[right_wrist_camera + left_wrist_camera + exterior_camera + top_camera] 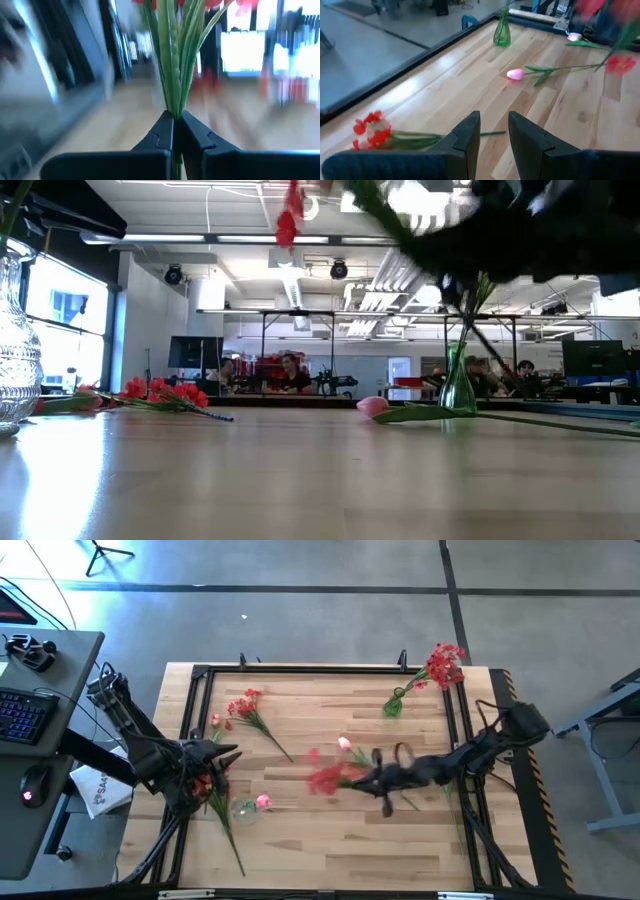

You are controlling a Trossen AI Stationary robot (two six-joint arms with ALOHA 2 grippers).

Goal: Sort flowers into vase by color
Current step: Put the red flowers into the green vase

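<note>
The right gripper (176,131) pinches a green-stemmed red artificial flower (172,65), apparently lifted above the wooden table (330,830). The left gripper (494,131) waits slightly parted, holding nothing.

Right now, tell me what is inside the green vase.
The green vase near the table's far edge holds red flowers; their stems enter its neck. How far down they reach cannot be seen. The right gripper carries another red bunch.

Bare wood lies open across the near half of the table (330,840), while the right gripper (372,776) (closed on a red flower bunch (325,780)) occupies the centre. A green vase (393,705) stands at the far right, a clear vase (243,810) near left, with loose red flowers (250,710) between.
</note>
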